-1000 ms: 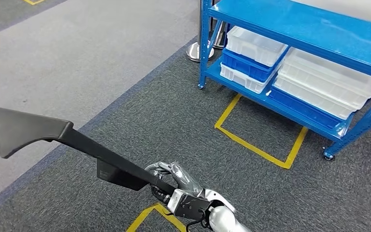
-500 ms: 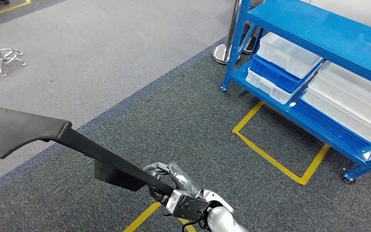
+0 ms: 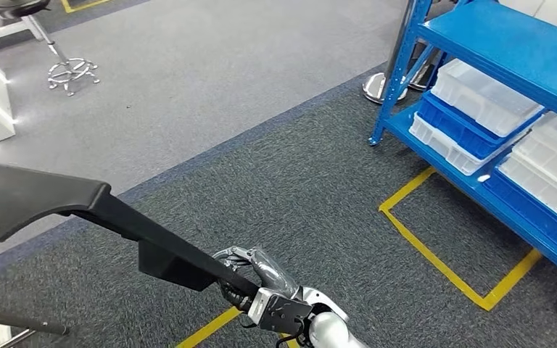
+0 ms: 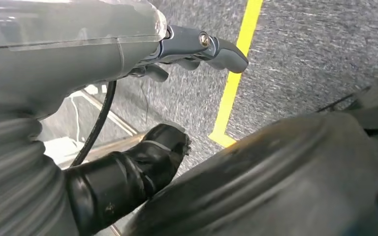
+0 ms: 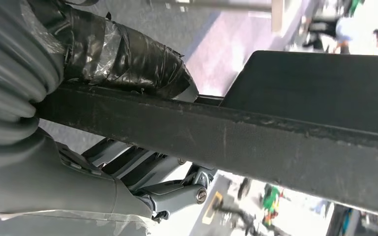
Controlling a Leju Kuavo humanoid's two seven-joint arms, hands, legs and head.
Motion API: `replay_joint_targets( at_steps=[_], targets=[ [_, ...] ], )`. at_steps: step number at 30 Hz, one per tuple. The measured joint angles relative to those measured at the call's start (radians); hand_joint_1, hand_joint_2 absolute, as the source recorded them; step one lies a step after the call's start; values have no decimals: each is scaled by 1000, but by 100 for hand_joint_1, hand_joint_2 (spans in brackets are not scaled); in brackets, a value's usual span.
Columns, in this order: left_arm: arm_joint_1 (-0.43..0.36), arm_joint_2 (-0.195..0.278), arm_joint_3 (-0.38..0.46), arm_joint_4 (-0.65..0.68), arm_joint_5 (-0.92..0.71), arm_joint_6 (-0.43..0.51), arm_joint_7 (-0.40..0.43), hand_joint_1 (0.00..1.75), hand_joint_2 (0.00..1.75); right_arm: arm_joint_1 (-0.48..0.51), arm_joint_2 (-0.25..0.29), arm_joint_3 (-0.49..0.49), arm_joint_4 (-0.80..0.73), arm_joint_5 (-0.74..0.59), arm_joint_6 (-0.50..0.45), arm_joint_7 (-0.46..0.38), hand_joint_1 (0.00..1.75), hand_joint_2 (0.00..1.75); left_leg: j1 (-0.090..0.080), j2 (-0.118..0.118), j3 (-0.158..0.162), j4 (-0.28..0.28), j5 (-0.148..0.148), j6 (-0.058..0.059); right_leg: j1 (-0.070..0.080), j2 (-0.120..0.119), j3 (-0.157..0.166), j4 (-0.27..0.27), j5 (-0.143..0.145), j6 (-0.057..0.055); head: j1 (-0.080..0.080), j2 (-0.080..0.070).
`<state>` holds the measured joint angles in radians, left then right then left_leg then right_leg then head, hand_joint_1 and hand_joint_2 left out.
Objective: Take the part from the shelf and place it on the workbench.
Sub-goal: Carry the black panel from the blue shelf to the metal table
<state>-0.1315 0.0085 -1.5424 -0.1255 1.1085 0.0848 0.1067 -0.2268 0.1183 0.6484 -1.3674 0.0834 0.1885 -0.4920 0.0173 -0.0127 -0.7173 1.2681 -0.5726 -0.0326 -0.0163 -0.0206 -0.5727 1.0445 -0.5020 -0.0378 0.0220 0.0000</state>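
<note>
bright even light overhead; wrist views blurred close up, background overexposed.

The part [image 3: 80, 210] looks like matt black plastic, faintly scuffed along its edge. The shelf [image 3: 493, 43] is glossy blue painted metal holding translucent white plastic bins [image 3: 482, 94]. The floor [image 3: 319, 181] is rough grey carpet with smooth yellow tape [image 3: 435, 254].
</note>
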Motion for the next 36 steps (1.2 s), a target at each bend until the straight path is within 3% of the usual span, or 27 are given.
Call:
replay_joint_targets(
  at_steps=[1,2,4,6,7,9,10,12,14,15,16,17,19,20,22,24,25,27,29,30,31,32,33,36],
  targets=[
    [0,0,0,0,1,0,1,0,175,0,0,2,0,0,0,0,159,175,1,4,-12,27,-4,-1,1,-13,-1,0,-1,0,0,0],
    [0,0,0,0,2,1,2,0,175,1,0,3,1,-1,0,0,159,175,1,6,-4,17,11,0,2,-25,-1,0,-1,0,0,0],
    [1,0,0,0,4,1,4,0,175,0,0,6,0,-2,1,0,159,175,-1,29,64,-107,73,8,4,-46,3,0,-3,1,0,0],
    [-2,0,1,0,6,2,4,0,175,-1,0,6,-1,-3,0,0,159,175,-12,67,125,-225,108,22,8,-64,6,0,-6,8,0,0],
    [-4,0,1,0,7,2,4,0,175,-1,0,7,-2,-4,0,0,159,175,-18,77,135,-248,110,29,9,-72,7,-1,-7,12,0,0],
    [-3,0,1,0,7,2,4,0,175,-1,1,7,-2,-5,0,0,159,175,-22,62,135,-257,112,41,10,-89,13,-8,-7,23,0,0],
    [-1,-1,1,0,7,2,5,0,175,-1,1,8,-3,-6,0,0,159,175,-20,52,139,-265,116,47,9,-86,16,-7,-11,29,0,0],
    [0,-2,1,0,8,2,6,0,175,-2,2,8,-5,-9,0,-1,159,175,-13,32,148,-281,128,59,7,-44,0,36,-43,39,1,0],
    [-3,-2,1,0,9,2,7,0,175,0,0,8,-6,-11,0,-1,159,175,-10,13,149,-285,132,66,4,5,-57,155,-103,41,2,0],
    [-4,-2,1,0,9,2,7,0,175,2,-2,8,-5,-11,0,-1,159,175,-10,1,148,-283,132,67,4,13,-89,218,-125,42,2,0],
    [-4,-2,1,0,9,2,7,0,175,4,-5,8,-5,-11,0,0,159,175,-10,-13,147,-280,131,68,4,16,-111,256,-130,43,2,0],
    [-4,-2,2,0,9,2,7,0,175,5,-6,8,-4,-11,0,0,159,175,-10,-26,147,-276,129,67,3,18,-116,258,-114,44,2,0],
    [-3,-2,2,0,9,2,7,0,175,5,-7,8,-4,-11,0,0,159,175,-9,-53,147,-265,122,63,1,32,-78,158,-40,42,2,0],
    [-3,-3,2,0,9,1,7,0,175,4,-7,8,-4,-12,0,0,159,175,-10,-65,144,-257,117,59,-1,53,-52,97,-12,40,3,0],
    [-4,-4,2,0,9,1,7,0,175,4,-8,8,-5,-14,1,0,159,175,-9,-86,133,-244,112,48,-2,84,-23,25,9,34,2,0],
    [-2,-5,2,0,9,1,7,0,175,4,-9,8,-8,-15,1,0,159,175,-4,-104,123,-243,113,34,1,82,-21,17,6,26,2,0],
    [0,-4,2,0,10,1,7,0,175,3,-8,9,-9,-15,1,0,159,175,-1,-102,121,-241,112,28,1,72,-18,13,8,20,2,0],
    [1,-4,2,0,10,1,7,0,175,2,-6,9,-12,-16,1,0,159,175,-3,-64,101,-201,89,18,-3,49,-10,2,12,8,0,0],
    [-1,-4,2,0,10,1,7,0,175,3,-5,9,-12,-17,1,0,159,175,-4,-14,46,-90,37,9,-2,23,-3,-3,10,-1,-3,0],
    [-2,-4,2,0,10,2,7,0,175,3,-5,9,-12,-17,1,0,159,175,-2,-3,13,-28,14,5,-1,9,-2,-3,8,-2,-3,0],
    [-2,-4,2,0,10,2,7,0,175,4,-6,9,-12,-17,1,0,159,175,0,2,-11,15,4,3,0,-4,-1,-3,6,-3,-3,0],
    [-1,-4,2,0,10,2,7,0,175,4,-6,9,-12,-17,1,1,159,175,2,5,-18,24,12,1,0,-17,0,-3,4,-3,-3,0],
    [0,-4,2,0,10,2,7,0,175,4,-6,9,-12,-17,1,1,159,175,3,9,-4,-6,37,1,1,-28,2,-3,2,-1,-3,0],
    [-1,-3,2,0,10,2,7,0,175,3,-6,9,-14,-18,1,1,159,175,-4,50,95,-201,121,13,4,-56,12,-3,-6,9,-2,0]
  ],
)
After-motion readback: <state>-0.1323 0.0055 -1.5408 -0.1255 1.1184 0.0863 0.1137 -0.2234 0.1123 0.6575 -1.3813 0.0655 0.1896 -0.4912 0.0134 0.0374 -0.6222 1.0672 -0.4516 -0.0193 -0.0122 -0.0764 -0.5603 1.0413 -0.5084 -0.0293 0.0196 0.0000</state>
